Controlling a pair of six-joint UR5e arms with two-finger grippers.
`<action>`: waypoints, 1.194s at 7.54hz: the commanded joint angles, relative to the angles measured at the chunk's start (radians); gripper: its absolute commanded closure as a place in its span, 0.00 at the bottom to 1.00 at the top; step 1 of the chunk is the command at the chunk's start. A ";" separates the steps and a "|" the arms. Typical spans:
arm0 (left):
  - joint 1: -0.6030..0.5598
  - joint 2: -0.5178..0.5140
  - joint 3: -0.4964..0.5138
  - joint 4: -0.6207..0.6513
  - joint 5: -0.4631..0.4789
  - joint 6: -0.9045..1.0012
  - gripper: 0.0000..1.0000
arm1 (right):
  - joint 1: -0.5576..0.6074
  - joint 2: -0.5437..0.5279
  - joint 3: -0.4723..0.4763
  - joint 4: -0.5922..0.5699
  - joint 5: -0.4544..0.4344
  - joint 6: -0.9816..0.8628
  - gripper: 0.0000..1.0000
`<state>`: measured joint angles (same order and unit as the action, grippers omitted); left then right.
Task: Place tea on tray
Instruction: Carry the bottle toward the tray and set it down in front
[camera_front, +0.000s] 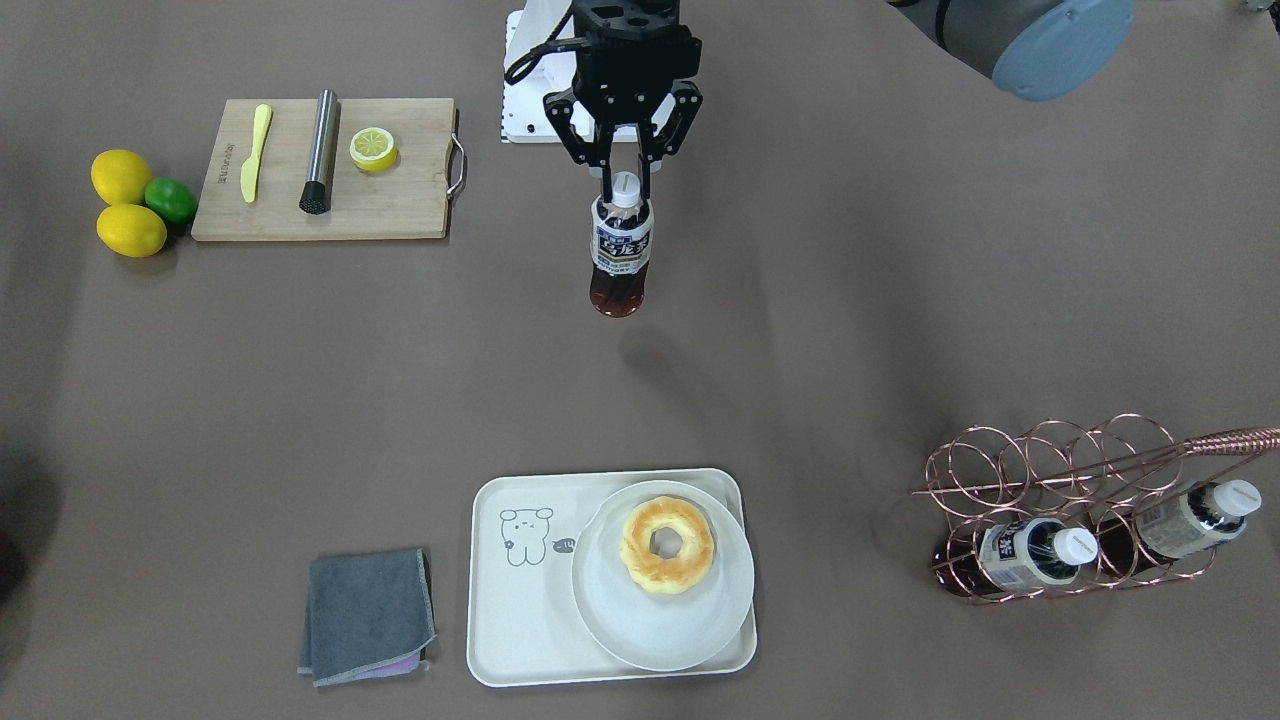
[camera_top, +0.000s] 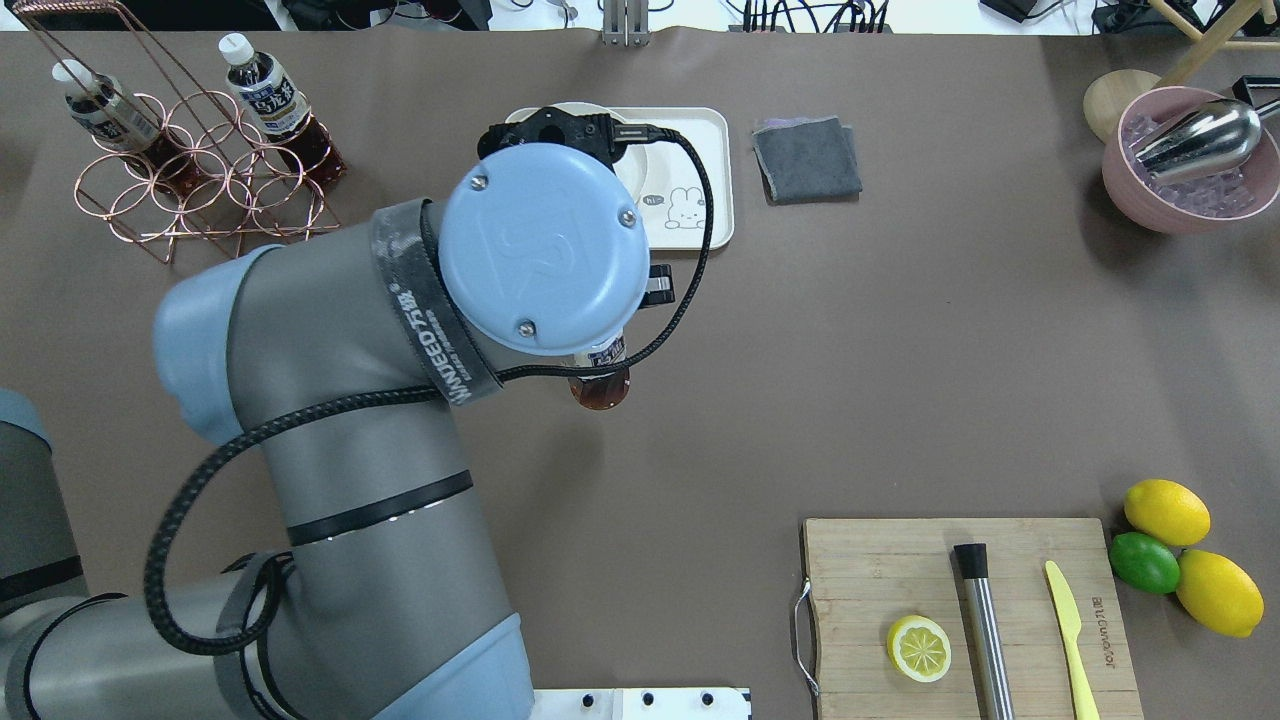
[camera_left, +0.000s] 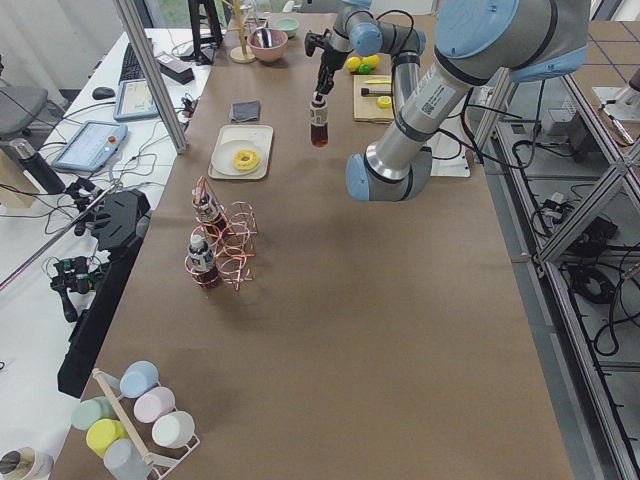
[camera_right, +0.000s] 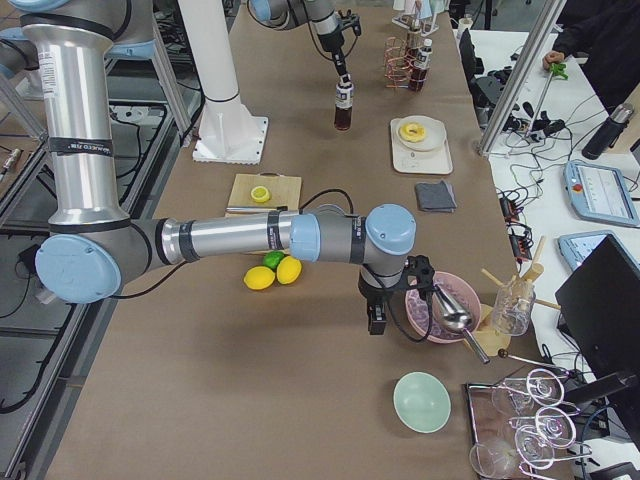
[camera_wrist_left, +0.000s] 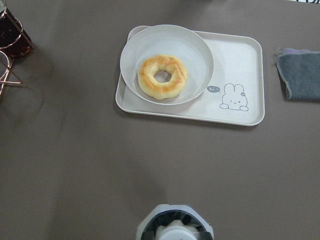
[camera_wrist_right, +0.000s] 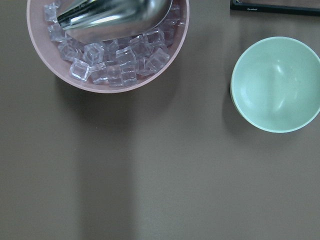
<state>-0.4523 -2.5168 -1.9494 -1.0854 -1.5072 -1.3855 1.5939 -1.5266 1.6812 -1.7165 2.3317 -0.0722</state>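
The tea (camera_front: 621, 250) is hanging upright above the counter (camera_front: 900, 300), with the left hand (camera_front: 625, 183) clamping its white cap. Judging from the front-facing view, it should be travelling toward 6 o'clock and lowering onto the tray (camera_front: 510, 635) beside the cartoon bear (camera_front: 524, 537), missing the plate (camera_front: 650, 630). The label's characters seem unreadably small; the bear's bubble is saying "hi~".

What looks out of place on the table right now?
Only the plate: it overhangs the tray rim at one corner. Nothing is spilled; the tea hangs upright in the left gripper.
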 joint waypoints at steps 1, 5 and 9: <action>0.047 -0.007 0.067 -0.050 0.064 -0.010 1.00 | 0.000 0.002 0.000 -0.002 0.000 0.002 0.00; 0.070 0.019 0.113 -0.111 0.067 -0.010 1.00 | 0.000 0.000 -0.002 -0.002 0.000 0.002 0.00; 0.075 0.050 0.110 -0.165 0.070 -0.009 0.03 | 0.000 0.002 -0.008 -0.002 0.000 0.002 0.00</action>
<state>-0.3785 -2.4687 -1.8381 -1.2453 -1.4389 -1.3959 1.5938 -1.5263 1.6760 -1.7180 2.3317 -0.0706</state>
